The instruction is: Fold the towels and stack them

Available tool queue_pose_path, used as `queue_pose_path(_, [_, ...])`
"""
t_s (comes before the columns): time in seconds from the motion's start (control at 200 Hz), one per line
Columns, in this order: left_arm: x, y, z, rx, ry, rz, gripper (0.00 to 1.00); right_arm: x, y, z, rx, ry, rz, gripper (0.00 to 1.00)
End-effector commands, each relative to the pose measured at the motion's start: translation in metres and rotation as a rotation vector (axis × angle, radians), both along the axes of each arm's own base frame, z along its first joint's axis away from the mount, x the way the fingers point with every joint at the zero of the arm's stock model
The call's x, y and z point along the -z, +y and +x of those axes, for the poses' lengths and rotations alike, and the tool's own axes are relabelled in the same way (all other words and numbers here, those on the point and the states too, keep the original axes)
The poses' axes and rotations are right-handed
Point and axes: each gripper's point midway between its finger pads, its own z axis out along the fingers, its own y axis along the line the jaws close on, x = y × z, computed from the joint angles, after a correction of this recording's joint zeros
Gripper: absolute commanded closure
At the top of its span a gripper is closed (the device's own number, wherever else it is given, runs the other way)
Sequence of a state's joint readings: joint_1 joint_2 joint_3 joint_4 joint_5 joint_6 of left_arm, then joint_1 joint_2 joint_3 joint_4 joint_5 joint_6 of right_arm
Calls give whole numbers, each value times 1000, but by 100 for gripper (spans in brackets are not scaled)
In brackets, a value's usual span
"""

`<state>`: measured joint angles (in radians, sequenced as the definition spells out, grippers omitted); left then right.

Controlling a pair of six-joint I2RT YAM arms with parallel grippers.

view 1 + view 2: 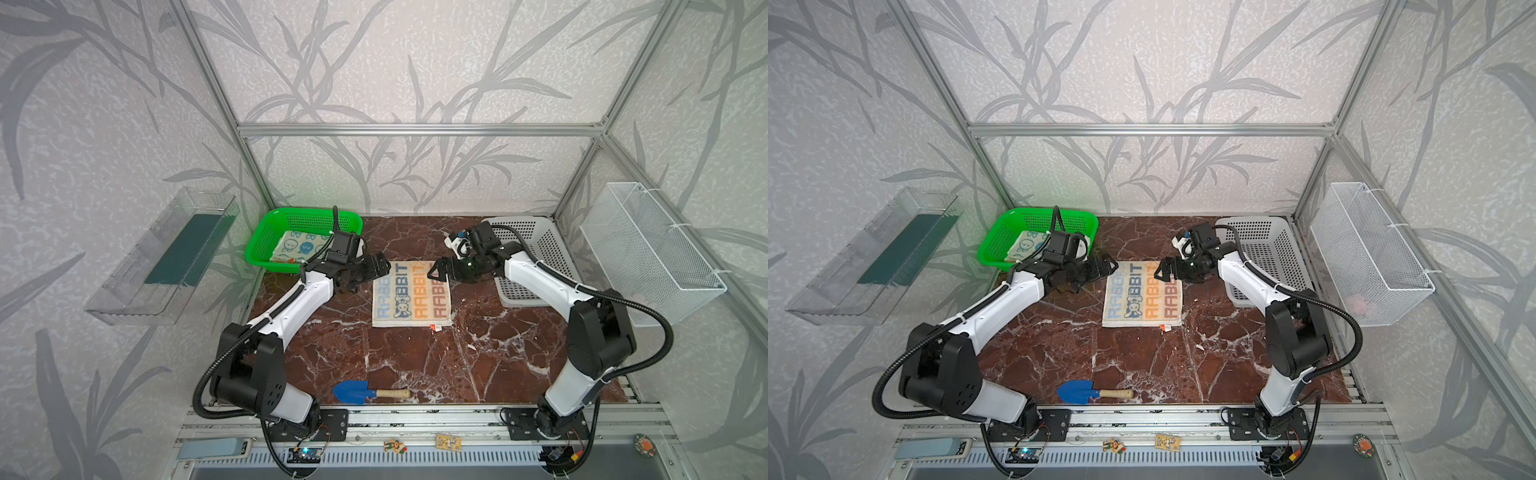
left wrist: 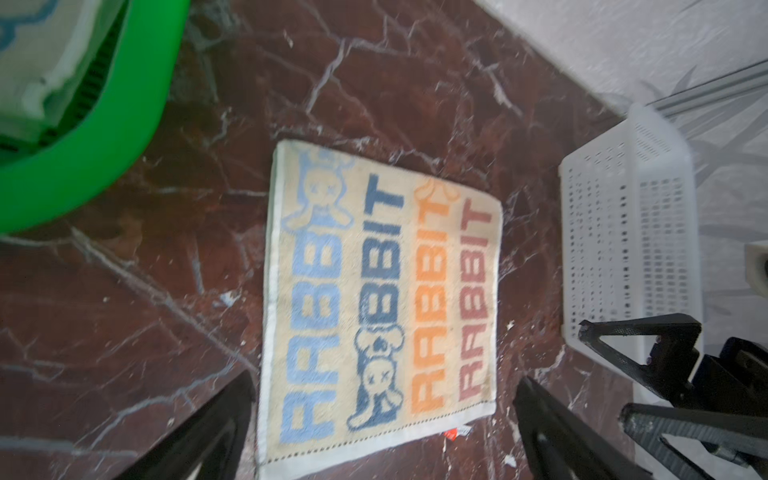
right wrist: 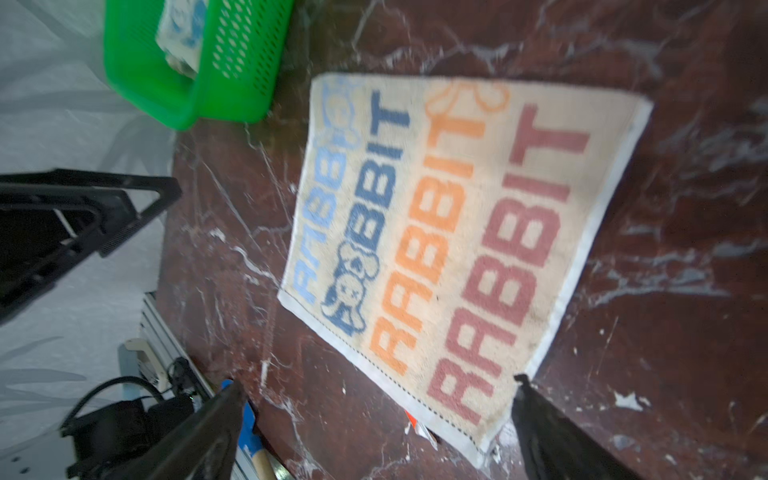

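A cream towel with "RABBIT" lettering (image 1: 411, 293) (image 1: 1144, 295) lies flat on the marble table, a small red tag at its near right corner. My left gripper (image 1: 381, 268) hovers open over its far left corner and holds nothing. At the far right corner my right gripper (image 1: 436, 271) is also open and empty. Both wrist views show the towel (image 2: 382, 299) (image 3: 457, 249) between wide-spread fingers, untouched. A cream towel with blue bunny faces (image 1: 301, 246) lies folded in the green basket (image 1: 266, 232).
A white slotted basket (image 1: 540, 249) sits at the back right, behind my right arm. A blue trowel with a wooden handle (image 1: 365, 392) lies near the front edge. A wire basket (image 1: 648, 249) and a clear tray (image 1: 158, 257) hang on the side walls.
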<state>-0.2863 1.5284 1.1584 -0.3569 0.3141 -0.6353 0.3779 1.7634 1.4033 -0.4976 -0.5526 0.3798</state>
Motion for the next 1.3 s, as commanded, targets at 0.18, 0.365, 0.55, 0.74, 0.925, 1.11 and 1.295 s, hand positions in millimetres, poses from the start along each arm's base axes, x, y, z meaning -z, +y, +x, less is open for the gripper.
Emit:
queue_pose_path(0.18, [17,-38,93,-86,53,-229,1,5,22,90,83,92,260,1])
queue_pose_path(0.365, [48,-42,123,-108,105,-204,1,33,34,117,111,161,309,1])
queue_pose_path(0.55, [87,-37,128,-124,155,-166,1,72,35,122,125,212,300,1])
queue_pose_path(0.74, [126,-32,117,-108,212,-118,1,110,27,117,133,242,234,1])
queue_pose_path(0.925, [150,-27,103,-76,265,-51,1,132,15,104,118,252,140,1])
queue_pose_path(1.11, [164,-21,83,-79,289,-29,1,143,-4,92,130,270,109,1])
queue_pose_path(1.295, [172,-25,58,-59,295,2,1,149,-18,68,122,275,55,1])
